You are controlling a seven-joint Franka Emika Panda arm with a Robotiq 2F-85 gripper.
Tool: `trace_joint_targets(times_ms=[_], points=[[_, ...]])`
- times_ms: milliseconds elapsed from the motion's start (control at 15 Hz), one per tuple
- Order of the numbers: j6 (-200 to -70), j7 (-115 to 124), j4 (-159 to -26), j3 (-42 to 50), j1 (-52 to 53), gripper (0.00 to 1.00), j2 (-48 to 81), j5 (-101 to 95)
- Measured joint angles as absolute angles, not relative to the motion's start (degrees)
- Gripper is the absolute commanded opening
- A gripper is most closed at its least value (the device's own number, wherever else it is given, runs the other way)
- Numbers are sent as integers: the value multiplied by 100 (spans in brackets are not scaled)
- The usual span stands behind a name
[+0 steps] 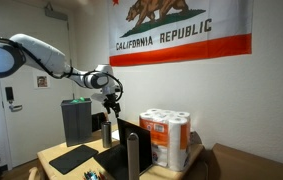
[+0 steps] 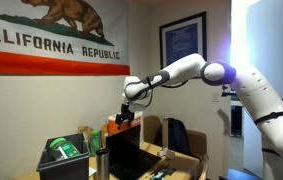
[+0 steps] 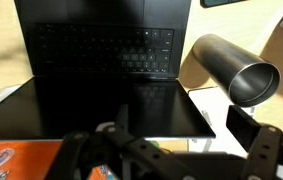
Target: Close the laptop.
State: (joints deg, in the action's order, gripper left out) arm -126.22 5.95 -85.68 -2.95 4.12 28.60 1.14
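Note:
The laptop (image 3: pixel 101 100) is open. In the wrist view its keyboard base lies at the top and its dark screen panel fills the middle. It also shows in both exterior views (image 1: pixel 119 152) (image 2: pixel 123 157), standing on the wooden table with the screen raised. My gripper (image 3: pixel 169 150) hangs just above the screen's top edge, seen too in both exterior views (image 1: pixel 109 100) (image 2: pixel 124 118). Its fingers are spread wide and hold nothing.
A metal cylinder cup (image 3: pixel 231 68) stands beside the laptop (image 1: pixel 133 155). A paper-towel pack (image 1: pixel 167 138) is on one side. A tall dark grey box (image 1: pixel 76 120) and a flat black mat (image 1: pixel 71 158) are on the other. A green-filled bin (image 2: pixel 66 150) sits nearby.

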Motion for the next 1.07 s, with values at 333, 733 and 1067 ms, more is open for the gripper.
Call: trace_joint_targets(times_ms=[333, 733, 1067], points=[[-12892, 572, -8419, -296, 443, 100, 3061, 114], [-13007, 549, -7778, -283, 413, 100, 3561, 112], [-13008, 297, -6788, -235, 314, 100, 4400, 112]])
